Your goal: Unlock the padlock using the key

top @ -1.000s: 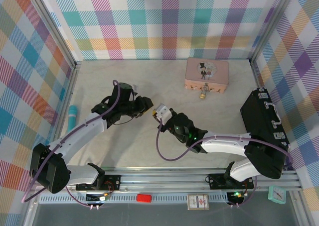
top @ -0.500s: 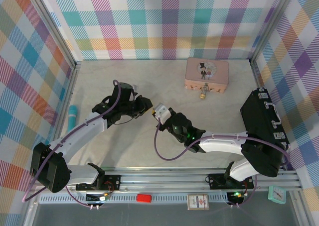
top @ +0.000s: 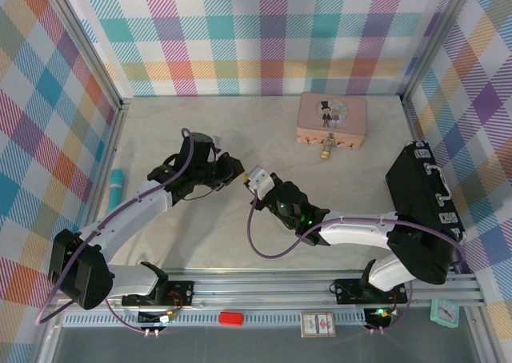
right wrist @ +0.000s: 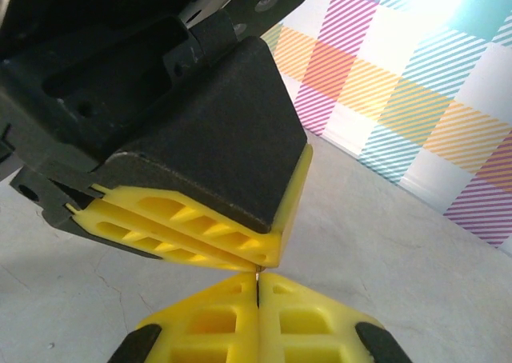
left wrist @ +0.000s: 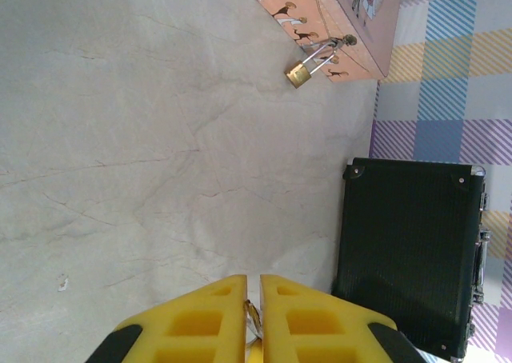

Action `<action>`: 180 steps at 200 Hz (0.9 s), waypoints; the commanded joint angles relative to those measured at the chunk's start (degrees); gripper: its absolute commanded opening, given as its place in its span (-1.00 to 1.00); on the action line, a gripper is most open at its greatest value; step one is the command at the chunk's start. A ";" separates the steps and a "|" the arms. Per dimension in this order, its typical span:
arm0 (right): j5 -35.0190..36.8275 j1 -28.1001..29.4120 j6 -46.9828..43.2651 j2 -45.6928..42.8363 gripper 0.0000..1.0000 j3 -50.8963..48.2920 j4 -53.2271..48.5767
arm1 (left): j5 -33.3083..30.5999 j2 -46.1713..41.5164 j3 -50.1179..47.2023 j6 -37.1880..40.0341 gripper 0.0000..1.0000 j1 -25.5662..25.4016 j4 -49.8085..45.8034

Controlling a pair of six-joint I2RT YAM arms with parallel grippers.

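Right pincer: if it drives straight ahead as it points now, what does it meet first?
The yellow fingers of the left pincer, nearly tip to tip with the right pincer; exact gap unclear.

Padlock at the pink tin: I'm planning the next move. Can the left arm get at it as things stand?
Probably yes: bare table lies between the left pincer and the padlock. But the right pincer meets it tip to tip and may need to back off.

I see a pink tin (top: 332, 117) at the desk's (top: 200, 243) far side. A black case (top: 422, 189) lies right, a teal cylinder (top: 117, 185) left.
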 commanded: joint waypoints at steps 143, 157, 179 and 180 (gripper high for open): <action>-7.05 1.00 5.47 -3.43 -0.10 4.07 -14.88 | -1.47 -2.54 0.21 9.28 -1.00 1.52 7.95; -7.30 0.78 9.15 -5.38 0.01 2.89 -15.27 | -1.40 -3.75 -1.78 14.83 -1.00 2.80 11.27; -8.19 -2.01 21.95 -8.65 0.20 1.57 -18.18 | -2.53 -6.41 -5.53 24.37 -1.00 2.97 16.16; -8.49 -2.33 22.64 -8.77 0.20 1.57 -18.42 | -2.49 -6.49 -5.72 24.76 -1.00 3.01 16.40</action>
